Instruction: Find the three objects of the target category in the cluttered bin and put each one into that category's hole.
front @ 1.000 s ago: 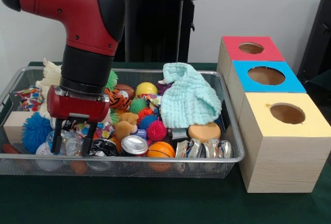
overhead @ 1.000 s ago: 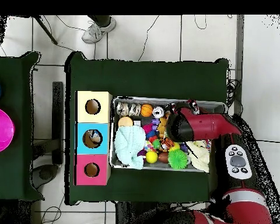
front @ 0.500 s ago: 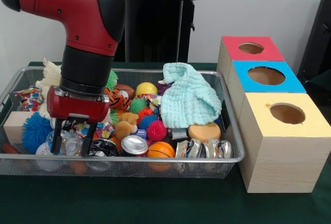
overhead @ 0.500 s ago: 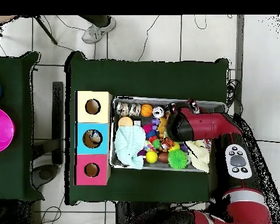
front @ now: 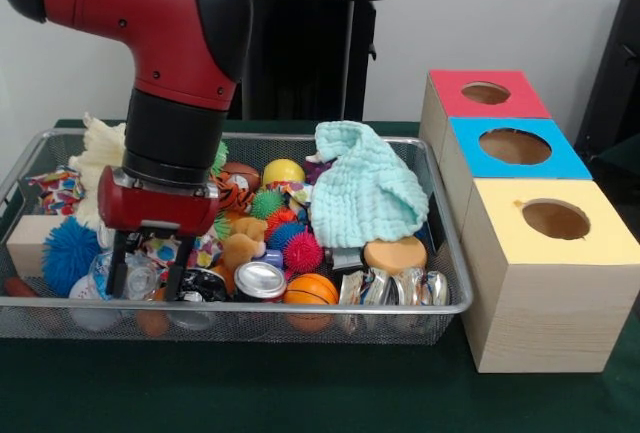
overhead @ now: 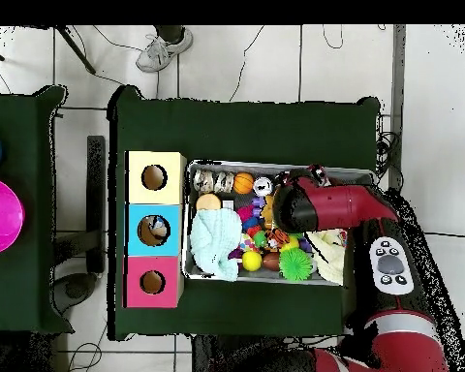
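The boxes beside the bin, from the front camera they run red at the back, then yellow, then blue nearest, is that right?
Not quite. The front view shows the red box at the back, the blue box in the middle and the yellow box nearest the camera, all beside the wire bin.

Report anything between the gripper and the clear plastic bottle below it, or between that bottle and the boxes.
Nothing visible separates the gripper from the clear plastic bottle; the fingers flank it. Toward the boxes lie toys, the heaped teal cloth and the bin's wire wall, so it probably needs lifting over.
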Available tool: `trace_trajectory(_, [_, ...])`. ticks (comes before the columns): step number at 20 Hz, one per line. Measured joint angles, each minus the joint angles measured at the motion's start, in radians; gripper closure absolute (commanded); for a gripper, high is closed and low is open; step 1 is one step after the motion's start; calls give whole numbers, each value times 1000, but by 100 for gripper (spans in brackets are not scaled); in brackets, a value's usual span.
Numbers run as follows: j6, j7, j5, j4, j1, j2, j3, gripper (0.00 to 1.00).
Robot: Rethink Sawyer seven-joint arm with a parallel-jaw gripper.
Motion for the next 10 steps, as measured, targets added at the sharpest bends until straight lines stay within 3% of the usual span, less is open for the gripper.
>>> trace_trajectory(10, [0, 0, 17, 16, 63, -1, -1, 0])
